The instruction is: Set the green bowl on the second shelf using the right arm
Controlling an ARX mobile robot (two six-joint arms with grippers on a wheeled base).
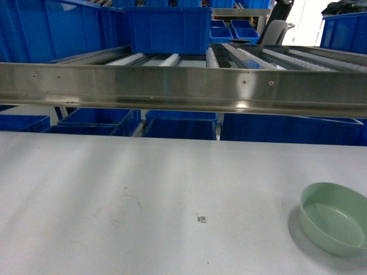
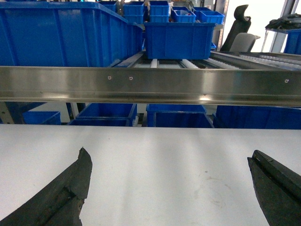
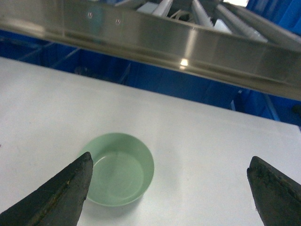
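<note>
The pale green bowl (image 1: 334,225) sits upright and empty on the white table (image 1: 143,189), near its front right corner. In the right wrist view the bowl (image 3: 120,169) lies low and left of centre, just beside my left finger (image 3: 70,188). My right gripper (image 3: 171,161) hovers open above the table with nothing between its fingers. The second shelf (image 1: 252,57) is the steel roller level behind the shiny front rail (image 1: 183,86), higher than the table. My left gripper (image 2: 170,162) is open over bare table. Neither gripper shows in the head view.
A large blue crate (image 1: 168,28) stands on the rollers at the back middle, and a longer one (image 2: 61,35) at the left. More blue crates (image 1: 178,126) sit under the rail behind the table. A small printed marker (image 1: 202,219) is on the tabletop.
</note>
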